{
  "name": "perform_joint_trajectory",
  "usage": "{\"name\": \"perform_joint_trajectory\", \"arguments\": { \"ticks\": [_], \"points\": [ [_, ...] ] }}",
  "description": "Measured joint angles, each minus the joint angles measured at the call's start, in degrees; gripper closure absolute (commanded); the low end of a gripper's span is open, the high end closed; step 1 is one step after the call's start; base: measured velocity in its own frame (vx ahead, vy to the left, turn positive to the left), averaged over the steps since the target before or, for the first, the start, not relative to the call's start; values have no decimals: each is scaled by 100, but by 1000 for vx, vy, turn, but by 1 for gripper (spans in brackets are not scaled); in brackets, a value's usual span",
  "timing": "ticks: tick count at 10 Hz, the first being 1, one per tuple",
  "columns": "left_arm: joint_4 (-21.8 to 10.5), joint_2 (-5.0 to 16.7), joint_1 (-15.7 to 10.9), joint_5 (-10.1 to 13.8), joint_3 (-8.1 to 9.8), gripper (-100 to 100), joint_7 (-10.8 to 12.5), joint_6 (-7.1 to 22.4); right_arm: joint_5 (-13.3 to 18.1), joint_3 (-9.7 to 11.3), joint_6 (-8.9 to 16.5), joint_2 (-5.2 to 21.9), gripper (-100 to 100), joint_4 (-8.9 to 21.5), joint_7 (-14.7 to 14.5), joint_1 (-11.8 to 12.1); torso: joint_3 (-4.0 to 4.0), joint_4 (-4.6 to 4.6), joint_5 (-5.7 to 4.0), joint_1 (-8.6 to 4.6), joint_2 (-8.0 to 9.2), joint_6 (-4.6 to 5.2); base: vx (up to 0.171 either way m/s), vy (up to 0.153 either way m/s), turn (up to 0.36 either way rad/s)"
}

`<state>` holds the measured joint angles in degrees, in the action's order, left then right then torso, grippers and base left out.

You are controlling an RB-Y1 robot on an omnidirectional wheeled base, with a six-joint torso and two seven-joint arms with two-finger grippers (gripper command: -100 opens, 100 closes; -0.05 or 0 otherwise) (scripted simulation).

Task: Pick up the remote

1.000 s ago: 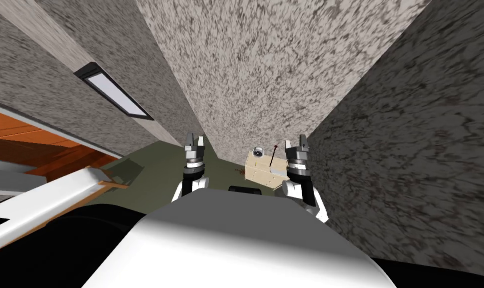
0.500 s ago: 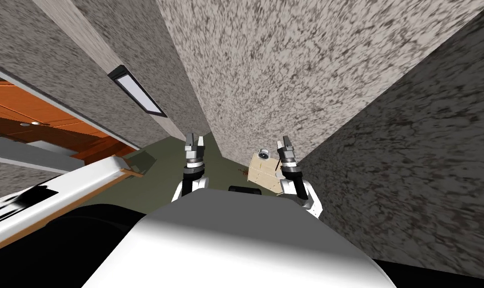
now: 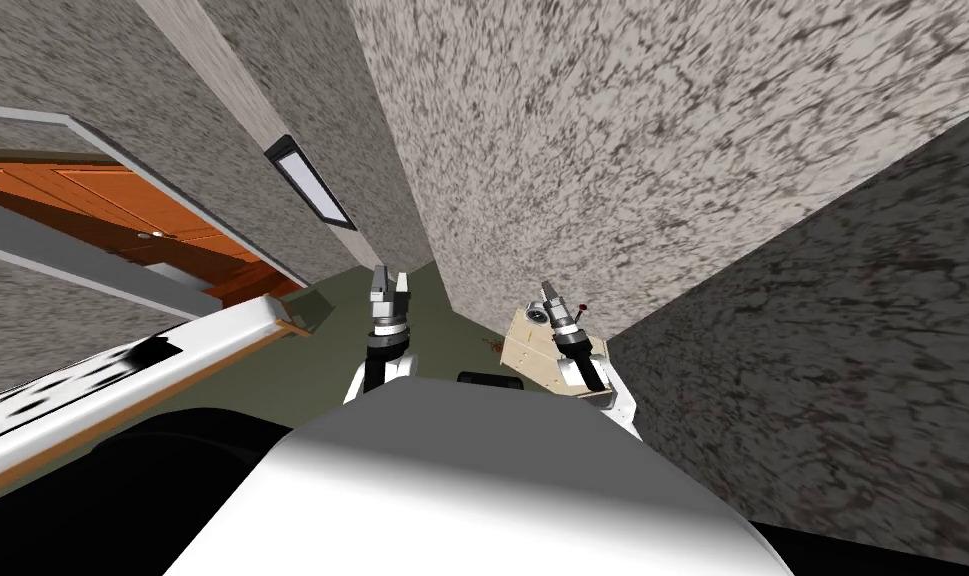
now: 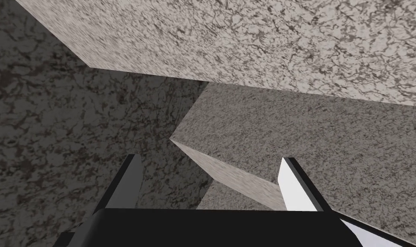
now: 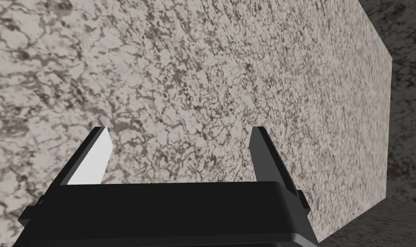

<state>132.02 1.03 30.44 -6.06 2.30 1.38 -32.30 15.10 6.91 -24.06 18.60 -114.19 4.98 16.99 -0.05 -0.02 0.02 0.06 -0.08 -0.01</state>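
the main risk, we judge, is reaching blind: the right gripper (image 3: 549, 293), fingers spread and empty, points at the speckled grey stone-look wall (image 5: 202, 64), not down at the small pale wooden cabinet (image 3: 520, 352) just beneath it. a careless drop could knock the round silver alarm clock (image 3: 537, 315) or the small red-tipped thing (image 3: 584, 309) at the cabinet's far edge. we cannot pick out the remote. if it lies on the cabinet top, it is hidden under the right forearm. the left gripper (image 3: 388, 281), also spread, hangs well to the left over the olive floor (image 3: 312, 350).
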Motion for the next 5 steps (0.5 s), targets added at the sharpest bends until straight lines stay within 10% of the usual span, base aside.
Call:
{"name": "perform_joint_trajectory", "arguments": {
  "ticks": [5],
  "points": [
    [0,0,1,0,1,0,0,0,689,282,-160,487,-100,640,-70,-105,4,1,-1,-4,7,5,14,-1,151]
  ]
}}
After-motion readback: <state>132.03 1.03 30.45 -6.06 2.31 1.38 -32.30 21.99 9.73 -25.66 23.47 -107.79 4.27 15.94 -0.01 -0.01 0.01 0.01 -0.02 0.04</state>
